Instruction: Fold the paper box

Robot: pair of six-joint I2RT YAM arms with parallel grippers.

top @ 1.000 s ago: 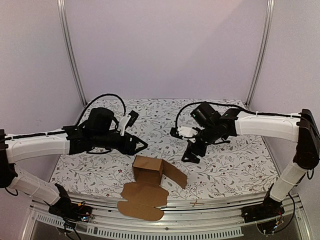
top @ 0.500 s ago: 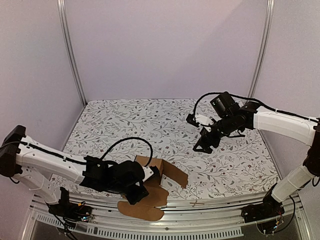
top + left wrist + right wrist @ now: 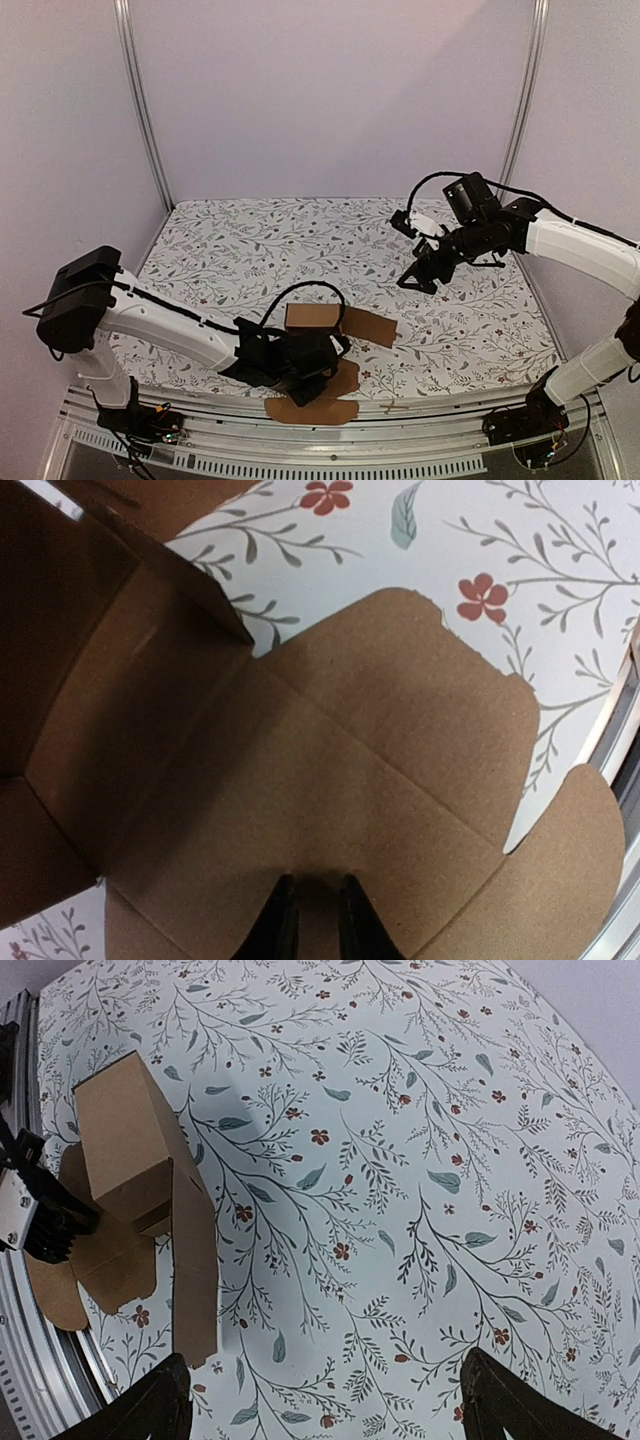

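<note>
you are looking down on a flowered table (image 3: 250, 250) with the box (image 3: 312, 317) sitting near its front edge, a little left of centre. the box is only partly folded: some walls are standing up as a small open carton, while one side flap (image 3: 368, 326) is standing upright on its edge, sticking out to the right, and the rounded front flap (image 3: 318, 408) is lying flat, poking out past the table's near edge.

your left gripper (image 3: 312, 375) is reaching in low from the left and is sitting on that front flap, just before the standing walls. in the left wrist view its fingertips (image 3: 282, 925) are showing almost together, with only a narrow gap and brown card under them. you cannot tell whether they are pinching the flap or only pressing on it.

your right gripper (image 3: 418, 278) is hovering above the table, well apart from the box, and its fingers (image 3: 150, 1410) are standing wide apart around nothing.

judging by this, the task is somewhere about midway. the body is taking shape, but the front and side flaps are waiting to be folded and tucked in, and the box is not yet closed.
</note>
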